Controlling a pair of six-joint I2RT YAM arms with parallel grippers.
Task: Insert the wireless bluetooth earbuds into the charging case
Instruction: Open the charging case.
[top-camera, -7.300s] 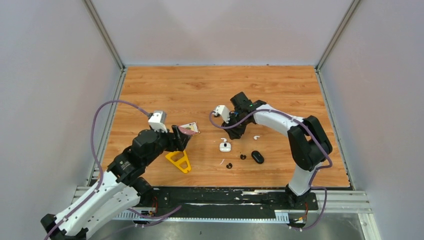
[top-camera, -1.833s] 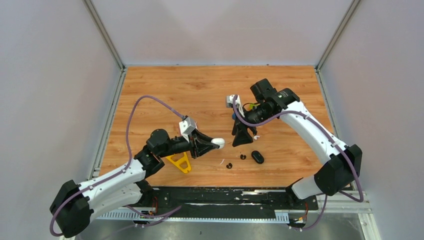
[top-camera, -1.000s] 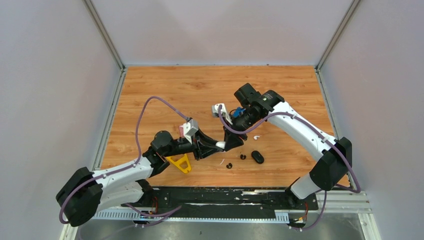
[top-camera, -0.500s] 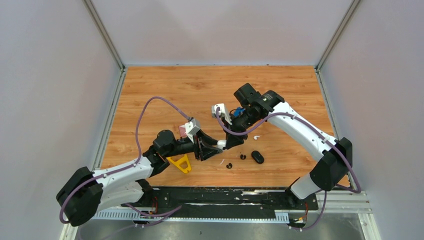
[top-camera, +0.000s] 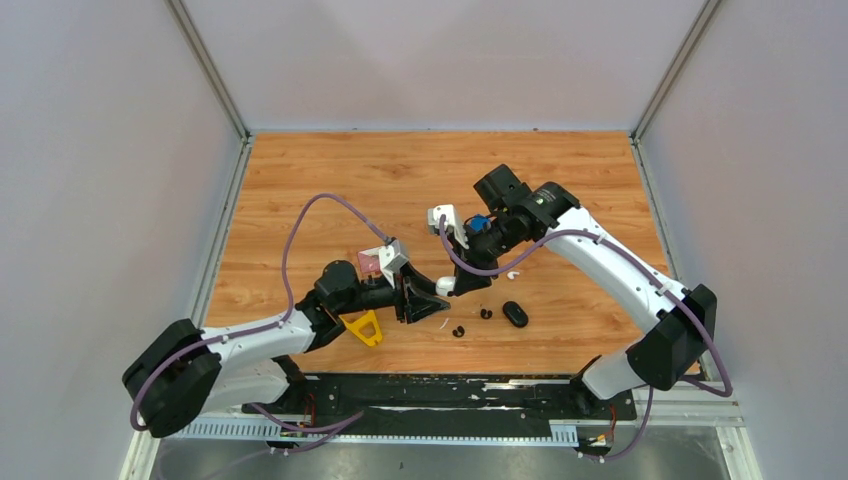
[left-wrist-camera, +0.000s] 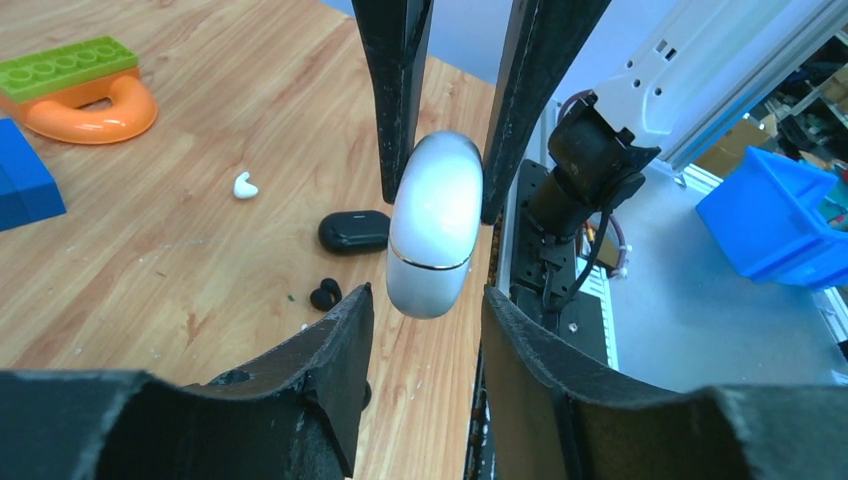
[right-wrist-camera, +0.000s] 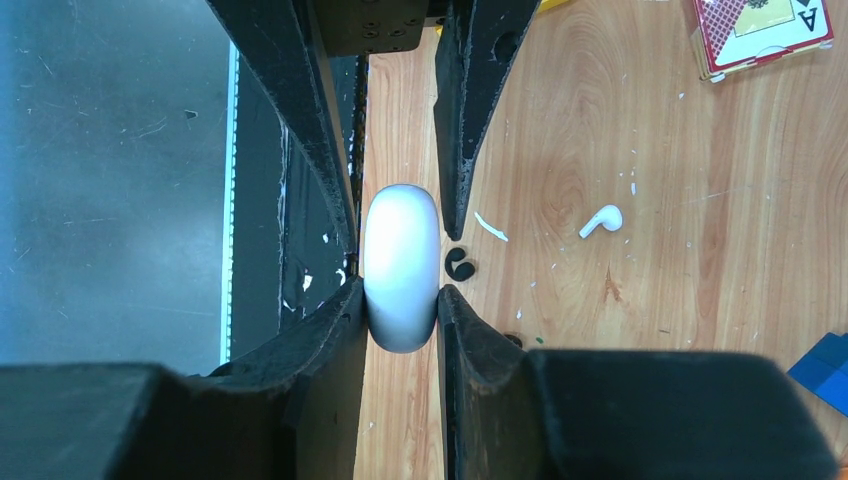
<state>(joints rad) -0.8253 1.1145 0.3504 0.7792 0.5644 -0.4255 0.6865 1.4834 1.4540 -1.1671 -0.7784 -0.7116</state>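
Pinching the closed white charging case (right-wrist-camera: 400, 250) by its sides, the right gripper (right-wrist-camera: 400, 305) holds it off the wooden table (top-camera: 330, 180). Left gripper (left-wrist-camera: 425, 305) is narrowly parted around the case's other end, a small gap on each side, gripping nothing. One white earbud (top-camera: 512, 273) lies on the table just beside the right gripper. Black earbuds (top-camera: 458, 330) lie nearer the arm bases, close to a black case (top-camera: 514, 314).

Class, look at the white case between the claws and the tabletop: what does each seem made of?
The white case: probably glossy moulded plastic; soft highlights and a thin seam line. The tabletop: wood or wood-look laminate, fairly matte; grain shows, which is unclear.
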